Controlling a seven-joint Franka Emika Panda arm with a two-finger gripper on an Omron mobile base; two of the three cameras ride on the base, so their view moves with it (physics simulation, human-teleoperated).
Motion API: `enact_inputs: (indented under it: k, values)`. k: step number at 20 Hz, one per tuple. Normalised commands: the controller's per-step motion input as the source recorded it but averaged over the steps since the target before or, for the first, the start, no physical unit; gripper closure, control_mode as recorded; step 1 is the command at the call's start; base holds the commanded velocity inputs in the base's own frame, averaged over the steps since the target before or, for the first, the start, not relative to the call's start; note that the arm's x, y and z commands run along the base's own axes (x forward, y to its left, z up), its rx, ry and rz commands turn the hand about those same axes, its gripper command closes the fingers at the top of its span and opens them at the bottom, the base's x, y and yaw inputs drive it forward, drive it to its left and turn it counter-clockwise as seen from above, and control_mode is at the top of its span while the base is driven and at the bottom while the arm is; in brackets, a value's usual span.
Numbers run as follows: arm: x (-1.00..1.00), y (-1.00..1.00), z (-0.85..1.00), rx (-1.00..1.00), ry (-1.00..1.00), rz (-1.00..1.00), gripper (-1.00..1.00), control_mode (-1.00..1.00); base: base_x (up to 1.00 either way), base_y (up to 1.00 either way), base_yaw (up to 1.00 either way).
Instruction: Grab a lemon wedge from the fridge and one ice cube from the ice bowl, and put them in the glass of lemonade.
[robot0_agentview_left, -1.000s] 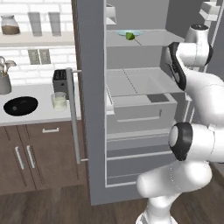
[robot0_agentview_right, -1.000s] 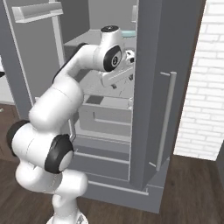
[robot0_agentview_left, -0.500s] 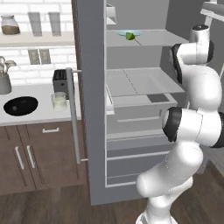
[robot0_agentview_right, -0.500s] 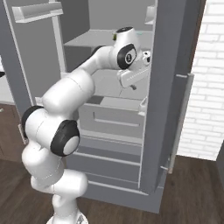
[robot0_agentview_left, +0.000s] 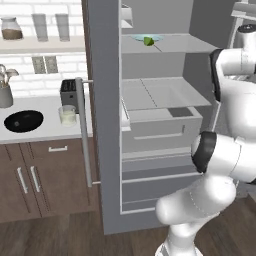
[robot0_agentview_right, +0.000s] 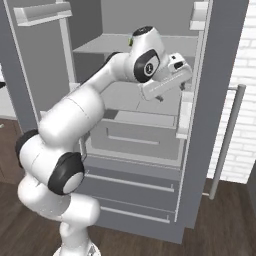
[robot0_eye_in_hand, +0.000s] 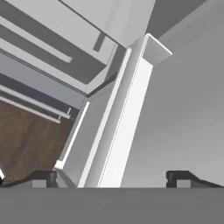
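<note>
The grey fridge (robot0_agentview_left: 102, 100) stands with both doors open. On its upper shelf a small green lemon wedge (robot0_agentview_left: 148, 41) lies on a pale blue plate (robot0_agentview_left: 142, 37). On the counter to the left sit the glossy black ice bowl (robot0_agentview_left: 23, 121) and the short glass of lemonade (robot0_agentview_left: 67, 115); the ice cube is too small to make out. My gripper (robot0_agentview_right: 159, 96) is held up inside the fridge opening, next to the inner shelves of the right door (robot0_agentview_right: 186, 107). Its two tips stand wide apart, so the gripper (robot0_eye_in_hand: 113, 178) is open and holds nothing.
A pushed-in fridge drawer (robot0_agentview_left: 162, 117) sits below the middle shelf. The left door's long bar handle (robot0_agentview_left: 84, 132) hangs over the counter edge. A toaster (robot0_agentview_left: 67, 90) stands behind the glass. A brick wall (robot0_agentview_right: 245, 100) lies past the right door's handle (robot0_agentview_right: 225, 140).
My arm has swung right and upward, and the right fridge door has swung further open with the hand next to it. The lemon wedge, bowl and glass stay put.
</note>
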Motion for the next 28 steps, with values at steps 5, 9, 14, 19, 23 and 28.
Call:
enact_inputs:
  k: [5, 9, 14, 19, 23, 28]
  values:
    - [-0.76, 1.00, 0.09, 0.04, -0.31, 0.00, -1.00, -1.00, 0.00, 0.00, 0.00]
    - [-0.54, 1.00, -0.48, 0.21, -0.19, 0.00, -1.00, -1.00, 0.00, 0.00, 0.00]
    - [-0.60, 1.00, -0.63, 0.31, -0.19, 0.00, -1.00, -1.00, 0.00, 0.00, 0.00]
    - [-0.48, 0.99, -0.11, 0.24, -0.06, 0.00, -1.00, -1.00, 0.00, 0.00, 0.00]
    - [-0.63, 0.65, 0.09, 0.03, -0.13, 0.01, -1.00, -1.00, 0.00, 0.00, 0.00]
    - [-0.74, 0.18, 0.11, 0.00, -0.28, 0.00, -1.00, -1.00, 0.00, 0.00, 0.00]
